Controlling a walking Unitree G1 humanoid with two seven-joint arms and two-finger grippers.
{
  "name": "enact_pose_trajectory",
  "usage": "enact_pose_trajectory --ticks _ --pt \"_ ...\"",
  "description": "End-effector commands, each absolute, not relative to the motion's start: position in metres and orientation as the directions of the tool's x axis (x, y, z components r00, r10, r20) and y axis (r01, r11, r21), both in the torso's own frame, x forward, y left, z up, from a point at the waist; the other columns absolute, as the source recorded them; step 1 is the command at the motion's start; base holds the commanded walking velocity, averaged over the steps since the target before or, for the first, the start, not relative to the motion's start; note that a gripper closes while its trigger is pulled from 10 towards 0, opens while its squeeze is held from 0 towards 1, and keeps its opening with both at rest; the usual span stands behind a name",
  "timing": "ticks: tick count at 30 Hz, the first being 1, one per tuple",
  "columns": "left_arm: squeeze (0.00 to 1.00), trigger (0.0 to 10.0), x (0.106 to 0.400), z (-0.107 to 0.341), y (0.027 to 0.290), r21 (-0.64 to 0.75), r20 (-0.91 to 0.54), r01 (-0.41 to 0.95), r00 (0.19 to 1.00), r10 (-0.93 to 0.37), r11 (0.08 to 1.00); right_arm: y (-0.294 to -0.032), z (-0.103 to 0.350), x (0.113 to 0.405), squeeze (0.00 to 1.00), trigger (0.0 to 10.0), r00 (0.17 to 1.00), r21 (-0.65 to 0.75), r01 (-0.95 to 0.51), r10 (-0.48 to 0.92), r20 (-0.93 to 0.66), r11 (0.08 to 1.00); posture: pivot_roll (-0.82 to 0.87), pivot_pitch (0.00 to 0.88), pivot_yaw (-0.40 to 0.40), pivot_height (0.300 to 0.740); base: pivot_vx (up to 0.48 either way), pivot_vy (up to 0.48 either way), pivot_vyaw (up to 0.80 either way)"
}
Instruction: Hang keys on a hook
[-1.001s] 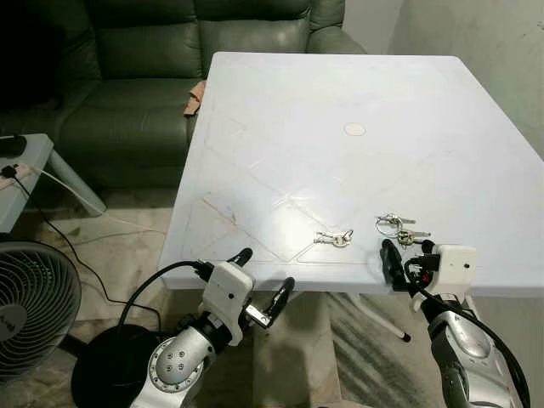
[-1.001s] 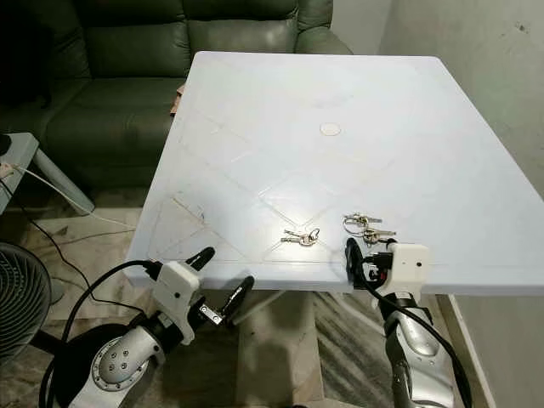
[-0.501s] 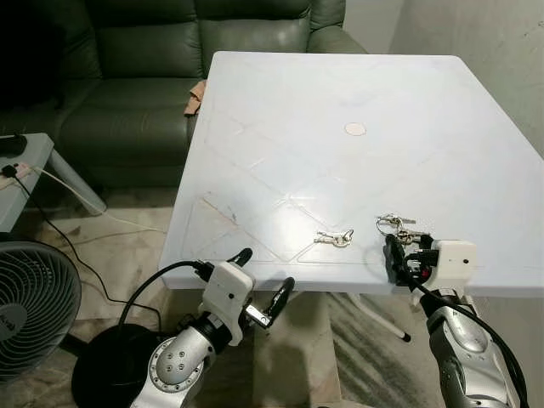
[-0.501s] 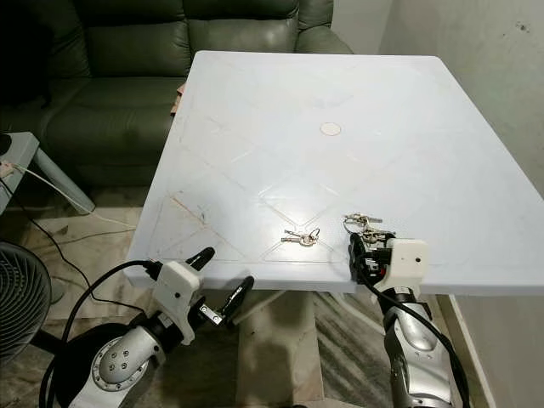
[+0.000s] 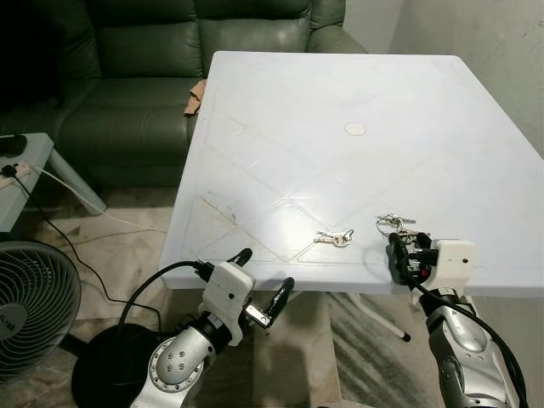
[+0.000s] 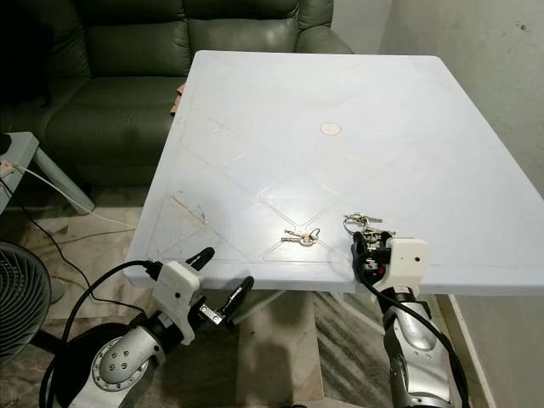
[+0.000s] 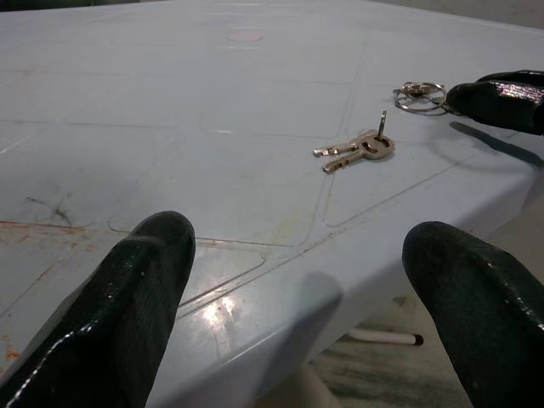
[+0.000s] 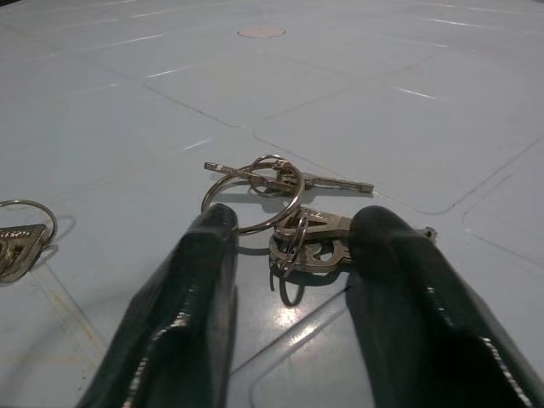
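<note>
A bunch of keys on rings (image 8: 285, 212) lies near the front right edge of the white table (image 5: 340, 93). My right gripper (image 8: 297, 225) rests low over the table, open, with one black finger on each side of the bunch; its fingers (image 5: 394, 246) touch the bunch's near side. A second, smaller key set (image 5: 336, 238) lies a little to the left, also seen as a key set (image 7: 357, 149) from the left wrist. My left gripper (image 5: 265, 269) hangs open at the table's front edge, holding nothing.
A round cap (image 5: 354, 129) marks the table's middle. A dark green sofa (image 5: 153, 68) stands behind the table. A fan (image 5: 30, 306), a low side table (image 5: 25, 166) and cables sit on the floor at the left. A wall (image 5: 493, 51) runs along the right.
My right gripper has barely moved; its fingers straddle the key bunch. The left arm and both key sets stay where they were.
</note>
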State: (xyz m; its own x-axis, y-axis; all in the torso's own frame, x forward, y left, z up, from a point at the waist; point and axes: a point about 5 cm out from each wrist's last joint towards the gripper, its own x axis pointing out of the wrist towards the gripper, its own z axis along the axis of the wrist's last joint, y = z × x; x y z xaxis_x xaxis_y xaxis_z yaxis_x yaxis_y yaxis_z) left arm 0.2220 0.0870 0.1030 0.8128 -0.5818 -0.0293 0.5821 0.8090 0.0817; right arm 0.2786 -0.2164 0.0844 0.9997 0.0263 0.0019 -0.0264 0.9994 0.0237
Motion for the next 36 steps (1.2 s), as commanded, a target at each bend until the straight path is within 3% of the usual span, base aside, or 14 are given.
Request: enact_pose_trajectory --ticks 1,5,6,7,8,9,14,17,18,19,20,21,25,36 --pt "0.00 10.0 0.2209 0.1048 0.0863 0.092 -0.029 0.581 0.813 -0.581 0.809 -0.2171 0.0828 0.2785 0.00 0.0 1.000 0.009 -0.029 0.029 -0.006 1.000 0.03 0.131 0.002 0.740 0.000 0.000 0.00" --pt "0.00 10.0 0.2210 0.1047 0.0864 0.092 -0.029 0.580 0.814 -0.580 0.809 -0.2171 0.0823 0.2786 0.00 0.2 1.000 0.006 -0.030 0.030 -0.009 1.000 0.03 0.132 0.001 0.740 0.000 0.000 0.00" --pt "0.00 10.0 0.2210 0.1047 0.0863 0.092 -0.029 0.579 0.815 -0.579 0.810 -0.2173 0.0821 0.2786 0.00 4.3 0.999 0.006 -0.030 0.031 -0.011 1.000 0.03 0.131 0.000 0.740 0.000 0.000 0.00" --pt "0.00 10.0 0.2210 0.1047 0.0863 0.092 -0.029 0.578 0.815 -0.578 0.811 -0.2177 0.0817 0.2785 0.00 6.9 0.999 0.005 -0.032 0.032 -0.014 0.999 0.03 0.131 0.000 0.740 0.000 0.000 0.00" --pt "0.00 10.0 0.2210 0.1047 0.0862 0.092 -0.028 0.578 0.816 -0.578 0.811 -0.2179 0.0815 0.2785 0.00 6.9 0.999 0.005 -0.032 0.032 -0.015 0.999 0.03 0.131 0.000 0.740 0.000 0.000 0.00" --pt "0.00 10.0 0.2209 0.1048 0.0862 0.092 -0.028 0.578 0.816 -0.578 0.811 -0.2182 0.0813 0.2785 0.00 8.4 0.999 0.005 -0.031 0.031 -0.016 1.000 0.03 0.131 0.000 0.740 0.000 0.000 0.00" --pt "0.00 10.0 0.2211 0.1048 0.0862 0.093 -0.028 0.578 0.816 -0.578 0.811 -0.2192 0.0809 0.2782 0.00 8.5 0.999 0.003 -0.034 0.034 -0.017 0.999 0.03 0.128 0.000 0.740 0.000 0.000 0.00" --pt "0.00 10.0 0.2211 0.1049 0.0860 0.093 -0.027 0.578 0.816 -0.578 0.811 -0.2202 0.0804 0.2775 0.00 8.1 0.999 0.005 -0.035 0.035 -0.018 0.999 0.03 0.128 0.001 0.740 0.000 0.000 0.00" --pt "0.00 10.0 0.2210 0.1048 0.0860 0.093 -0.027 0.578 0.815 -0.578 0.811 -0.2203 0.0802 0.2772 0.00 5.2 0.999 0.005 -0.036 0.036 -0.019 0.999 0.03 0.128 0.001 0.740 0.000 0.000 0.00" --pt "0.00 10.0 0.2209 0.1047 0.0860 0.092 -0.027 0.578 0.815 -0.578 0.811 -0.2204 0.0801 0.2770 0.00 5.2 0.999 0.004 -0.037 0.037 -0.019 0.999 0.03 0.128 0.001 0.740 0.000 0.000 0.00" --pt "0.00 10.0 0.2209 0.1048 0.0859 0.094 -0.027 0.578 0.815 -0.579 0.810 -0.2206 0.0801 0.2770 0.00 3.5 0.999 0.005 -0.035 0.036 -0.020 0.999 0.03 0.130 0.001 0.740 0.000 0.000 0.00" --pt "0.00 10.0 0.2211 0.1049 0.0859 0.094 -0.027 0.579 0.815 -0.579 0.810 -0.2208 0.0804 0.2771 0.00 0.7 0.999 0.005 -0.035 0.035 -0.020 0.999 0.03 0.128 0.001 0.740 0.000 0.000 0.00" --pt "0.00 10.0 0.2214 0.1052 0.0857 0.095 -0.026 0.580 0.814 -0.580 0.809 -0.2213 0.0808 0.2771 0.00 0.0 0.999 0.006 -0.034 0.034 -0.017 0.999 0.03 0.127 0.002 0.740 0.000 0.000 0.00" --pt "0.00 10.0 0.2215 0.1053 0.0855 0.094 -0.025 0.581 0.813 -0.582 0.808 -0.2218 0.0804 0.2760 0.00 0.0 0.999 0.009 -0.033 0.033 -0.015 0.999 0.03 0.127 0.004 0.740 0.000 0.000 0.00"
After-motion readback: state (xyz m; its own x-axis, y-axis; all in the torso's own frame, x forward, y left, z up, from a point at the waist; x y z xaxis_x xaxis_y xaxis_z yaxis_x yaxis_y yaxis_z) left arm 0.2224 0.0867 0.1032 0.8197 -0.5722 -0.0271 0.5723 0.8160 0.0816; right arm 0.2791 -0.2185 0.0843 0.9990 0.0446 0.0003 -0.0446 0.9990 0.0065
